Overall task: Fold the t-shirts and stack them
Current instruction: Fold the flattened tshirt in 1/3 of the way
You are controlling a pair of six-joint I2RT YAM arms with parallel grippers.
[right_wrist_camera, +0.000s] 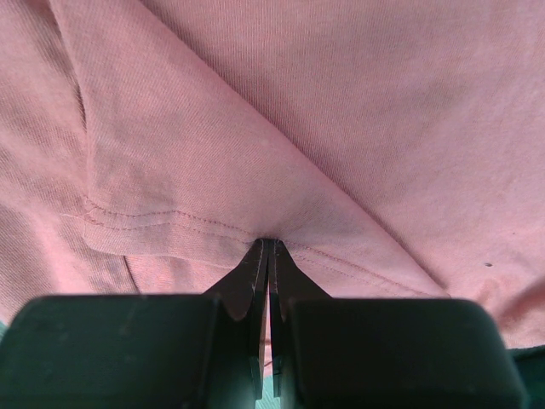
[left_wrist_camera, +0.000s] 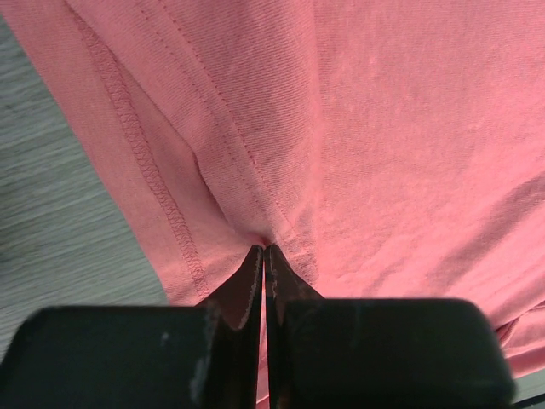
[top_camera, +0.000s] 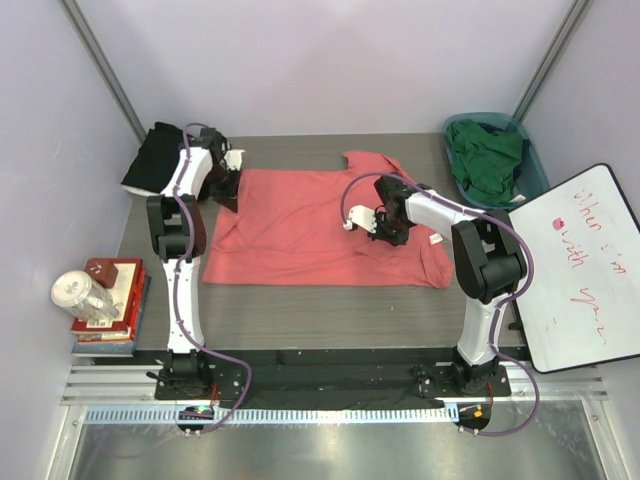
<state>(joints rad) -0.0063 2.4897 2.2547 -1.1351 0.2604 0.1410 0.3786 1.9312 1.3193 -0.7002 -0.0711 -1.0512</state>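
While the left gripper (left_wrist_camera: 264, 249) and right gripper (right_wrist_camera: 269, 243) each pinch the coral-pink shirt (top_camera: 300, 225), a fold seems in hand.
Hems bunch just ahead of both tips; the next move likely calls for the left gripper to open.

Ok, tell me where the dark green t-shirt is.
Top view: the dark green t-shirt lies bunched in the teal basket at the far right corner of the table, beyond the whiteboard, right of the coral-pink t-shirt.
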